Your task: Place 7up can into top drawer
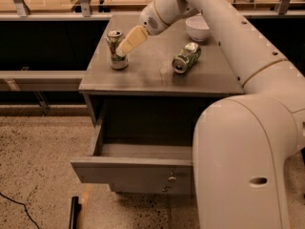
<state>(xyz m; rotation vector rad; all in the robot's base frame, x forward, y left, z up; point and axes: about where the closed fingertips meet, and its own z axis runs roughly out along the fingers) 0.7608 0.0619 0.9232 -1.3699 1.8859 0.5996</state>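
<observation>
The 7up can (114,56) stands upright at the middle left of the grey cabinet top (143,75); it is pale with green print and small red marks. My gripper (122,49) has reached it from the right and its cream tip overlaps the can's upper right side. The top drawer (126,171) is pulled open below the cabinet top, with a small round knob (171,178) on its front panel. The part of its inside that shows is bare. My arm hides the drawer's right end.
A shinier green can (186,57) lies on its side at the middle right of the top. A white bowl (198,27) stands behind it. My arm's large lower segment (243,166) fills the front right. A black cable (14,206) and a dark bar (74,213) lie on the speckled floor.
</observation>
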